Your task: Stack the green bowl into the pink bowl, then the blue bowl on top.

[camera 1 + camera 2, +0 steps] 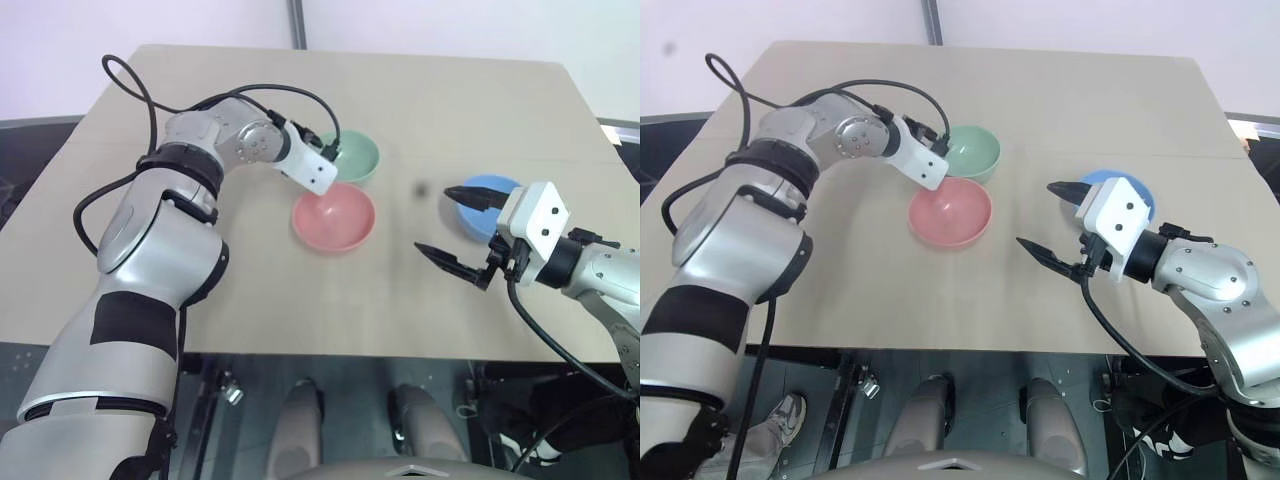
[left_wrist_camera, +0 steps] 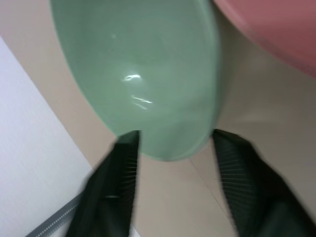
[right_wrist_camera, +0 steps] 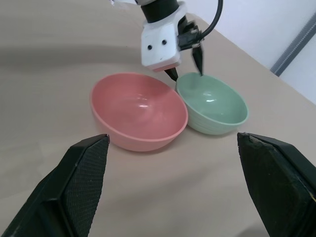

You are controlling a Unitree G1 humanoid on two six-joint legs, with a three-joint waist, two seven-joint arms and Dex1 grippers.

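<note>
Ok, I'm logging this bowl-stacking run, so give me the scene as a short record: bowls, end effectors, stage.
green bowl: upright on table, beside pink bowl, not yet stacked
pink bowl: upright, empty
blue bowl: on table, partly behind right end effector
left end effector: fingers straddling green bowl's rim, not closed on it
right end effector: open, empty, near blue bowl
table: tan top
stage: no bowl stacked yet

bright even light, soft shadows, left wrist view blurred

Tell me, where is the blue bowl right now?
The blue bowl sits on the table's right side, just behind the right gripper, apart from the pink bowl and green bowl.
</note>
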